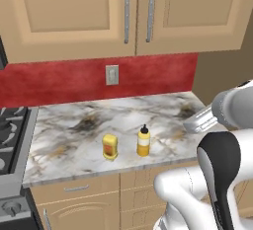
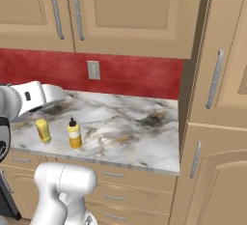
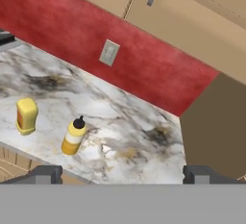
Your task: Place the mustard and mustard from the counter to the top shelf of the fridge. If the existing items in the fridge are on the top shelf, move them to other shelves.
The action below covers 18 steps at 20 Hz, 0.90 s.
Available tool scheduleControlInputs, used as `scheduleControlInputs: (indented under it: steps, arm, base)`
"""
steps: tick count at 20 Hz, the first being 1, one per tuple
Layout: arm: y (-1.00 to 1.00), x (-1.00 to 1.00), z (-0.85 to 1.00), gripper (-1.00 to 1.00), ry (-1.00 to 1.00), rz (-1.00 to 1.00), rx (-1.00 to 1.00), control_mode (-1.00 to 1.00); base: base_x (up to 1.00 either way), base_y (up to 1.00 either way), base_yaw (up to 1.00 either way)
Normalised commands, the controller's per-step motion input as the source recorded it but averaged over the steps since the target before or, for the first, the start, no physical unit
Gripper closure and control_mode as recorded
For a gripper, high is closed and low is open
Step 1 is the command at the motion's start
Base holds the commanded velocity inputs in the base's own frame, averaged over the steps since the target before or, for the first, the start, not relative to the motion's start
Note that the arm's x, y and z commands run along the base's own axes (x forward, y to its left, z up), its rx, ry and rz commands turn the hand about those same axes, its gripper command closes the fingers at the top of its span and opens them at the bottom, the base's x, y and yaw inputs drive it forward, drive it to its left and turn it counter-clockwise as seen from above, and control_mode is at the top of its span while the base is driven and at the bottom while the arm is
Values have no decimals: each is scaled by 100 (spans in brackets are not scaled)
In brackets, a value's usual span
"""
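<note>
Mustard bottle (image 3: 73,137), upright on counter (image 3: 125,122), ahead-left of my gripper (image 3: 122,172), jaws wide, empty.

The marbled worktop (image 1: 74,120) carries a squat mustard jar (image 1: 109,146) and a nozzle-topped mustard bottle (image 1: 143,141), near its front edge.

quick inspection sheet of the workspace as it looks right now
surface: marbled white counter, dark smudges in the pattern
job's things: squat mustard jar and nozzle-top mustard bottle upright, side by side, apart, near the front edge
clutter: nothing seen
grippers: gripper open, empty, above the counter, clear of both mustards
cables: nothing seen
surroundings: red backsplash with wall outlet, tan upper cabinets, stove at left
</note>
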Motion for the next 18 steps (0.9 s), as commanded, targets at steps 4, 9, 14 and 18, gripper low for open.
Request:
scheduleControlInputs:
  steps: [4,9,14,18]
  arm:
    - [0,0,0,-100,0,0,0,100]
    - [-14,43,0,-100,17,18,0,-100]
    - [-22,40,-3,-100,28,26,0,-100]
    - [-23,23,-12,-100,18,28,0,-100]
  base:
    - [6,-2,5]
    - [0,0,0]
    - [0,0,0]
    - [0,0,0]
